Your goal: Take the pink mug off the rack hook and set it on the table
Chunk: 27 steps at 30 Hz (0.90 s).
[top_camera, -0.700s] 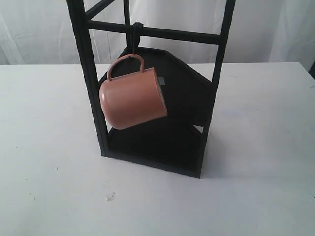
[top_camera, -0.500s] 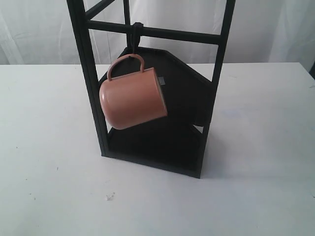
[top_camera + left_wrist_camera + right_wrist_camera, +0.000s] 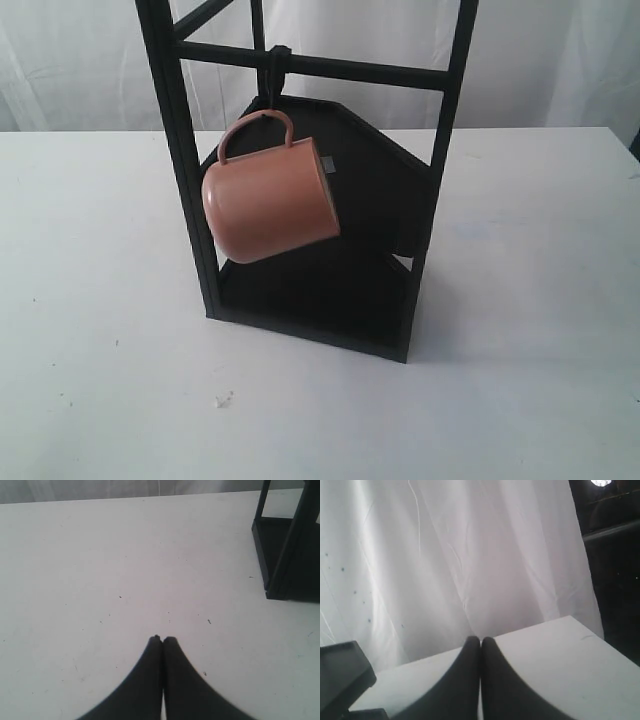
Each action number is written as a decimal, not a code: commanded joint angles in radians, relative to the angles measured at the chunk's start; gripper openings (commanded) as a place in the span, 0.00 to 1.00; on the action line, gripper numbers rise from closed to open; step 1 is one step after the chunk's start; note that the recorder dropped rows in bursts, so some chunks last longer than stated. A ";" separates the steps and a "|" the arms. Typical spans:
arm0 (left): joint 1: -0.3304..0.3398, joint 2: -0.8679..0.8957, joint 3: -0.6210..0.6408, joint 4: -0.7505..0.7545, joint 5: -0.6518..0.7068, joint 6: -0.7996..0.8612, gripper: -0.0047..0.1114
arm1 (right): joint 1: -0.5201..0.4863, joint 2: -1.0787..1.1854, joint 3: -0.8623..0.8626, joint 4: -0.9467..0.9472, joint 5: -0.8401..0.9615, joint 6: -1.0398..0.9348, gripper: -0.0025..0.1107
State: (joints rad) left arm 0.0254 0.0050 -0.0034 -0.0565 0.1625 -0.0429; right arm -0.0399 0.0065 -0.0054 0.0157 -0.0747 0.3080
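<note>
Above the table (image 3: 100,555), left end effector (image 3: 162,639) closed, empty, right end effector (image 3: 480,639) closed, empty

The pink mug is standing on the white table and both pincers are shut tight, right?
Not quite. The pink mug is not standing on the table; it hangs tilted by its handle from the rack hook, as the exterior view shows. The rest is right: the left pincer and the right pincer are both shut.
</note>
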 commanded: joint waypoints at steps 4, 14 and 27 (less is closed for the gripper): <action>0.004 -0.005 0.003 -0.002 -0.004 -0.003 0.04 | -0.006 -0.006 -0.002 -0.005 0.027 0.075 0.02; 0.004 -0.005 0.003 -0.002 -0.004 -0.003 0.04 | 0.124 0.147 -0.410 0.205 0.528 -0.197 0.02; 0.004 -0.005 0.003 -0.002 -0.004 -0.003 0.04 | 0.219 0.593 -0.657 1.028 0.983 -1.377 0.16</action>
State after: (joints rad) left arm 0.0254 0.0050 -0.0034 -0.0565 0.1625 -0.0429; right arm 0.1753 0.5695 -0.6554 0.8825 0.8800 -0.8460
